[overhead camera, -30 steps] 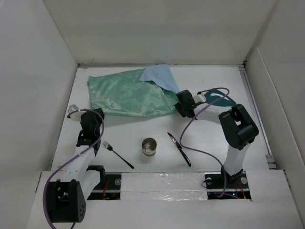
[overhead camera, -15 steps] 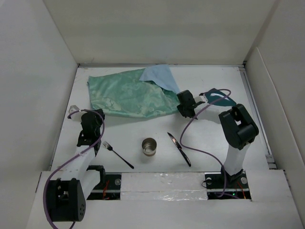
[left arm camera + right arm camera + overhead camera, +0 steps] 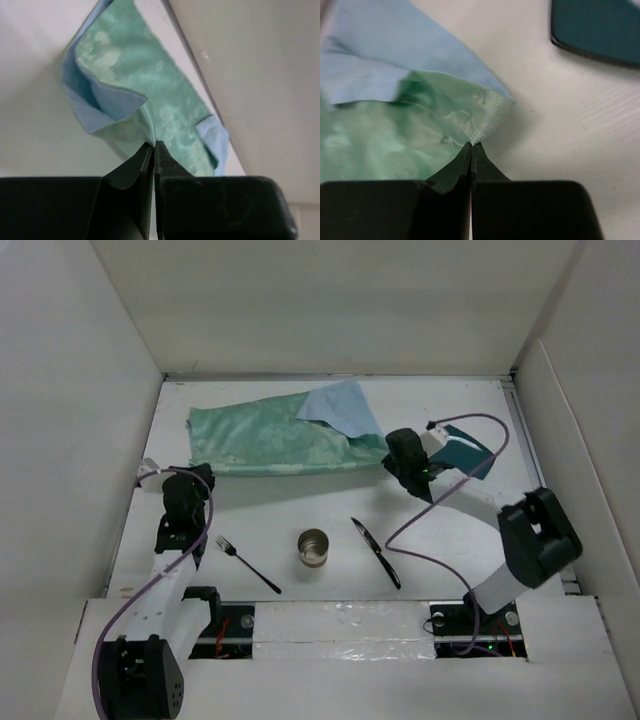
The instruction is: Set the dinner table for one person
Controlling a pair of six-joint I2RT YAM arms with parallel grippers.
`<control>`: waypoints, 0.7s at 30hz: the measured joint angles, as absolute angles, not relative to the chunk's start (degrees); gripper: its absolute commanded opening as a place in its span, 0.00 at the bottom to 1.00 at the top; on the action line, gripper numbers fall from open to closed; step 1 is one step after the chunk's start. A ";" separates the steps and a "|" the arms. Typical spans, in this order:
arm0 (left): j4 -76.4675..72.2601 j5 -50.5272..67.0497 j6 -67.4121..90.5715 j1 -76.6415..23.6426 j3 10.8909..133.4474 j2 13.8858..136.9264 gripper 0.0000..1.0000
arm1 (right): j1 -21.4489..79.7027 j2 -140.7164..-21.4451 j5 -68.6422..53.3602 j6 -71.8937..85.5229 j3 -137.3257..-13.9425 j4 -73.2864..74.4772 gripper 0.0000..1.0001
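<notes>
While both hands are closed tip to tip, each pinches one corner of the mint-green patterned cloth (image 3: pixel 270 435). The left hand (image 3: pixel 198 474) grips the cloth's near-left corner. The right hand (image 3: pixel 396 462) grips its near-right corner, where the light-blue underside shows. The cloth is stretched between them across the far half of the white tabletop (image 3: pixel 300 505), which lies directly beneath both hands. A dark teal plate (image 3: pixel 468 448) rests just beside the right hand. Toward the near edge, a fork (image 3: pixel 247 563), a metal cup (image 3: pixel 314 547) and a knife (image 3: pixel 376 552) lie in a row, apart from both hands.
</notes>
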State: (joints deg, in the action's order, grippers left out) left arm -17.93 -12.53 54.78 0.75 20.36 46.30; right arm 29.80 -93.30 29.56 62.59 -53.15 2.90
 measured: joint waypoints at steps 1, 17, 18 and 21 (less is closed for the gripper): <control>-17.26 -12.01 55.09 0.91 21.74 46.19 0.00 | 30.52 -89.73 30.81 59.13 -53.19 2.42 0.00; -9.26 2.92 51.42 1.10 66.41 50.70 0.00 | 33.91 -52.51 30.85 24.64 -74.98 11.33 0.00; -8.95 3.31 51.09 1.10 66.78 51.18 0.00 | 33.74 -52.53 30.28 23.86 -76.07 11.94 0.00; -8.21 4.36 50.35 1.08 66.87 53.12 0.00 | 31.24 -54.39 27.75 22.20 -78.08 13.04 0.00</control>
State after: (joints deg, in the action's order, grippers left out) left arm -8.21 4.36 50.35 1.08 66.87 53.12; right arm 31.24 -54.39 27.75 22.20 -78.08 13.04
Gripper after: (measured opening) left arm 0.006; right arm 0.009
